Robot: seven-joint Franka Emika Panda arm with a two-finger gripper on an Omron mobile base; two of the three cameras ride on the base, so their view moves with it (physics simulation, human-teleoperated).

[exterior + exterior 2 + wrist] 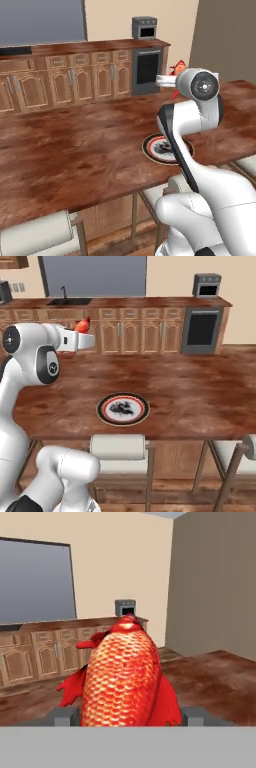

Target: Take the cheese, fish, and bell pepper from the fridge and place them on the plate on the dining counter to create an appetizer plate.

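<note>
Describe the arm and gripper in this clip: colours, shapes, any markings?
Glossy white arm of rounded segments with dark joint bands and a dark circular cap at the wrist joint. The gripper has small dark grey blocky finger tips. No cables or lettering visible.

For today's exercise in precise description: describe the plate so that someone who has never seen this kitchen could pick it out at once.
Find the long reddish-brown dining counter in the middle of the room, with white-cushioned stools along its near edge. The plate lies flat near that edge, just beyond one stool. It is round, with a dark rim and a black-and-white patterned centre.
</note>
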